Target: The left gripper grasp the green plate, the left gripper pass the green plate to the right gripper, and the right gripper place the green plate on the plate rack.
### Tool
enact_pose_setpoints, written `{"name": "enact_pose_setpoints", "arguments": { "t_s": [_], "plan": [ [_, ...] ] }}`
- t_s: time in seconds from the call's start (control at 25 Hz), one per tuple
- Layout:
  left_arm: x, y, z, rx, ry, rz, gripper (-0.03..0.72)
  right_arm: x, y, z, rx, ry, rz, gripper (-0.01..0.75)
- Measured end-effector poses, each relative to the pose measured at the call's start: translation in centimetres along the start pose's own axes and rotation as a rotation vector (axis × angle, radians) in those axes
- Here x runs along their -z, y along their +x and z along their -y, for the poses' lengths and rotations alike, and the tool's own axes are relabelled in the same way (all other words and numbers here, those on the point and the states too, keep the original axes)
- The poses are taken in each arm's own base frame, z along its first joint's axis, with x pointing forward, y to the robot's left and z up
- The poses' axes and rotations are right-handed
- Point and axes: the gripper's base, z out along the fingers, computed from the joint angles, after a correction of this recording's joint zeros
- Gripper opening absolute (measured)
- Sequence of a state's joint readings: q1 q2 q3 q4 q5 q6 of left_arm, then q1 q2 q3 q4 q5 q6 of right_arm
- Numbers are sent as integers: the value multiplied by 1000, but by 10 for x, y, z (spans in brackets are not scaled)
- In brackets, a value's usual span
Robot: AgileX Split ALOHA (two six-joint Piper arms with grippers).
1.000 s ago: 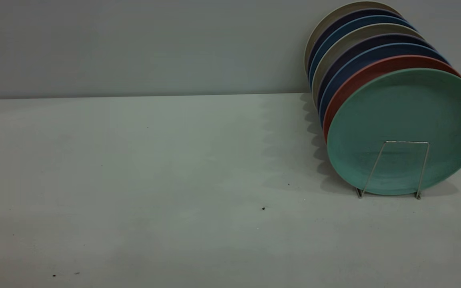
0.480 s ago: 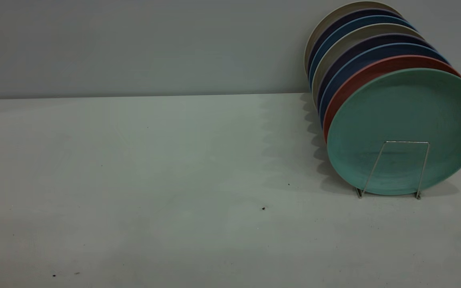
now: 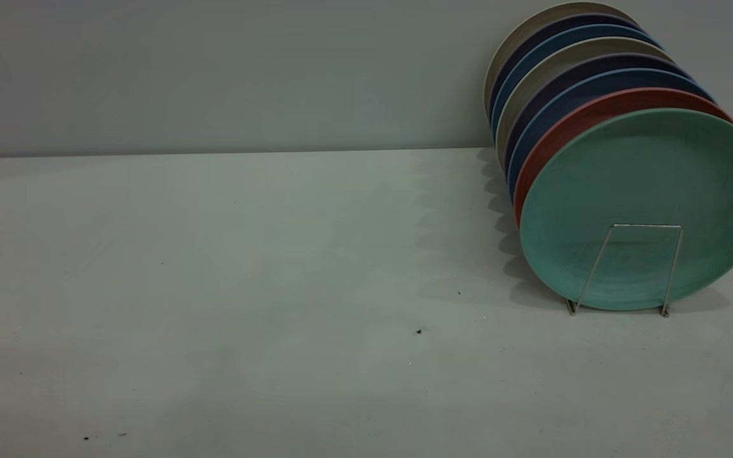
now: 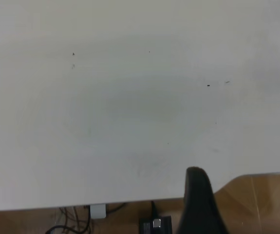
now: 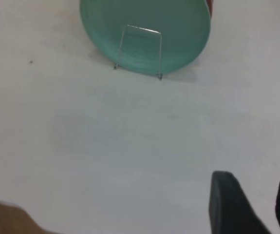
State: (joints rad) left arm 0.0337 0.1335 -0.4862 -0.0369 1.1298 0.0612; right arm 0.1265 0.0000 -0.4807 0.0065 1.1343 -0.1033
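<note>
**plate_stacker:** So where are we sitting right now? We're seeing the green plate [image 3: 645,207] already standing on edge at the front of the plate rack [image 3: 627,267], over at the right side of the counter [image 3: 245,286]. The front wire loop is crossing its lower face, and that looks like the thing keeping it from sliding forward.

**wristcam_guy:** Yep, and it's leaning back against the salmon plate [image 3: 570,124], with the blue plates [image 3: 554,105] and a couple of beige ones lined up behind that. We're guessing the lean is why the whole row is staying put.

**plate_stacker:** Which way is it facing?

**wristcam_guy:** Its face is pointing out toward the front of the counter, tilted up a bit. Being round, it has no real long axis; the flat of it is running roughly across the counter.

**plate_stacker:** And the claws?

**wristcam_guy:** Neither is showing in the outside view. In the right wrist view we're seeing the right gripper [image 5: 256,200] well apart from the plate, claw spread and holding nothing. The left gripper [image 4: 200,202] is hanging near the counter's edge, only one finger showing, so we can't tell if it's spread or not.

**plate_stacker:** We're judging the job as basically finished then.
</note>
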Motion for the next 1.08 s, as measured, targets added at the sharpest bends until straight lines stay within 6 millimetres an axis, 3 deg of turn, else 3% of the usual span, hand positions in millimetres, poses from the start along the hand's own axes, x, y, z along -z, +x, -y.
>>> {"name": "enact_pose_setpoints", "arguments": {
  "t_s": [0.32,1.08],
  "plan": [
    [13,16,1,-3,-7,149,524,2,2,-1,-31,50,10,254],
    [14,16,2,1,-4,155,524,2,2,-1,-35,55,11,247]
  ]
}}
